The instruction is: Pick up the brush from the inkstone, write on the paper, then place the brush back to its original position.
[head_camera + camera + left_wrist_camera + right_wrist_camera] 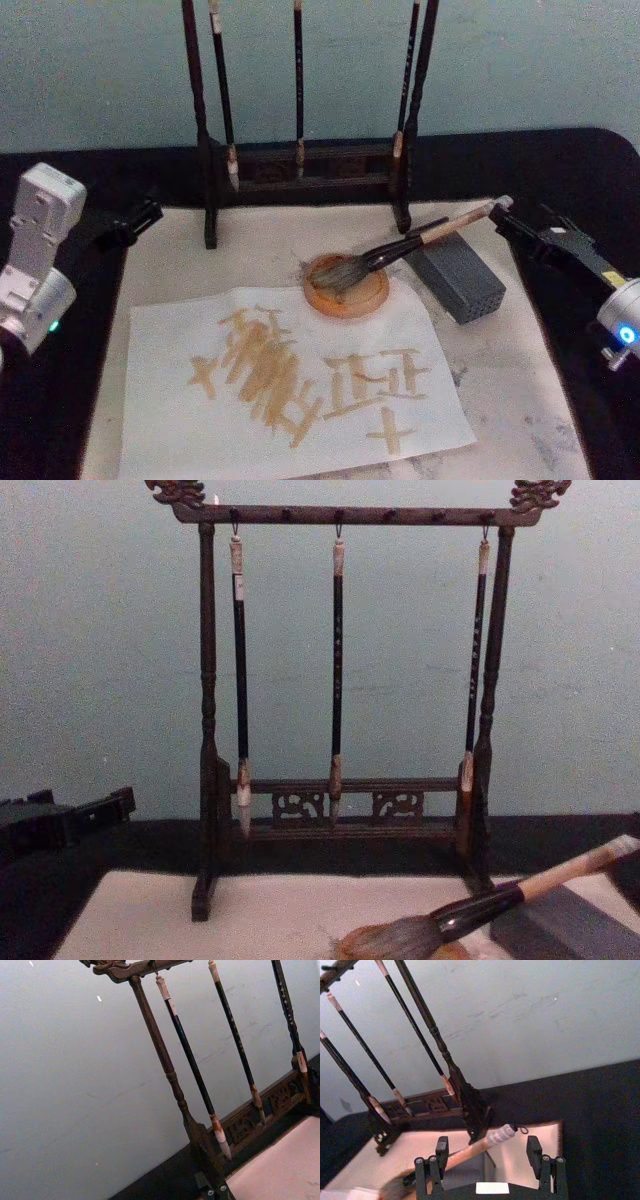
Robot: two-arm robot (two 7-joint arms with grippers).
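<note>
While brush [400, 246] rests on inkstone [352, 301], right gripper [487, 1147] spread nearby (left gripper [140, 218] parked)

Dim, soft light is falling evenly over the wall [100, 630] ahead of me, casting only faint shadows. The white paper [180, 330] is showing brightest, and the black tablecloth [580, 170] is swallowing detail. The brush [480, 908] is catching a small gleam on its glossy black section. A green lamp [50, 325] and a blue lamp [627, 335] are glowing on my arms.

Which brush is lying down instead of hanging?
The thick tan-handled brush: its bristles rest on the round inkstone and its handle lies across the grey block. The three thin brushes hang from the rack.
</note>
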